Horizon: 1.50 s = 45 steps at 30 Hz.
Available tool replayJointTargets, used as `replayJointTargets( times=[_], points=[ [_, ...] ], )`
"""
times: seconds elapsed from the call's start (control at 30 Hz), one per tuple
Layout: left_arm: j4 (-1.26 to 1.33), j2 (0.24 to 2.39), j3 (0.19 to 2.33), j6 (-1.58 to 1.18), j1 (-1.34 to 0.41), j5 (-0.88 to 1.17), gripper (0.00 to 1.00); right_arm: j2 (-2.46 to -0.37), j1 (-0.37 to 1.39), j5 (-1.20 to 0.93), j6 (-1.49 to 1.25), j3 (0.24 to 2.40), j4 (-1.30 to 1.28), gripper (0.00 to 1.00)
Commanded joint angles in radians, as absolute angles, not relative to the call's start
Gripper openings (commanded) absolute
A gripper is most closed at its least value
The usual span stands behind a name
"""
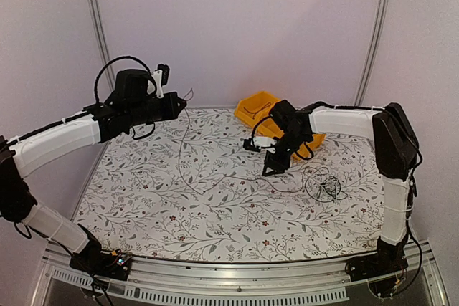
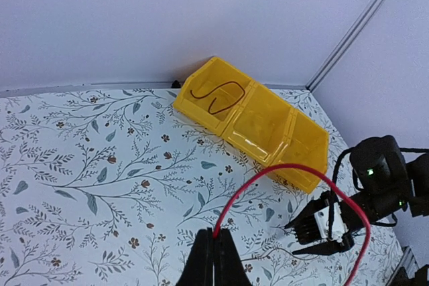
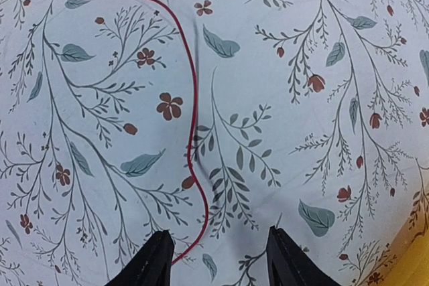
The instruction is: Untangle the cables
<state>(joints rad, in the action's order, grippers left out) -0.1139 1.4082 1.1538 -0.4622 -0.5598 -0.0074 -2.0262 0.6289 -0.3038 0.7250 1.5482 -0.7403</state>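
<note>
Cables [image 1: 326, 185] sit bunched on the table's [image 1: 179, 206] right side. Left gripper [image 2: 214, 242] is clamped on a red wire [image 2: 288, 165], held high; right gripper [image 3: 218, 249] hangs spread astride it. Close low, near the bunch, then pull gently apart, no jerking.

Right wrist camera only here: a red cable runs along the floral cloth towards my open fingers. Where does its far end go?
Observer: The left gripper is shut on the red cable and holds it up above the table.
Operator: Where is the rest of the tangle?
Observer: A bundle of cables lies on the cloth just to the right of the right gripper.
Operator: Is anything sorted already?
Observer: One red-brown cable lies in the end compartment of the yellow bin, the one farthest from your arm.
</note>
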Motion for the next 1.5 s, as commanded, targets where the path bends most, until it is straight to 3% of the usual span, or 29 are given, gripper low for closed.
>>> replayJointTargets(
  times=[0.0, 0.3, 0.83, 1.47],
  points=[
    [-0.139, 1.372, 1.116, -0.534, -0.548, 0.003, 0.00, -2.161, 0.661, -0.310, 0.689, 1.662, -0.692, 0.52],
    [-0.150, 1.306, 1.073, -0.553, -0.548, -0.057, 0.00, -2.280, 0.664, -0.252, 0.639, 1.721, -0.724, 0.50],
    [-0.103, 1.322, 1.049, -0.554, -0.547, -0.045, 0.00, -2.097, 0.664, -0.326, 0.574, 1.683, -0.780, 0.49],
    [-0.115, 1.312, 1.057, -0.544, -0.546, -0.038, 0.00, -2.151, 0.664, -0.305, 0.616, 1.588, -0.778, 0.36]
  ],
)
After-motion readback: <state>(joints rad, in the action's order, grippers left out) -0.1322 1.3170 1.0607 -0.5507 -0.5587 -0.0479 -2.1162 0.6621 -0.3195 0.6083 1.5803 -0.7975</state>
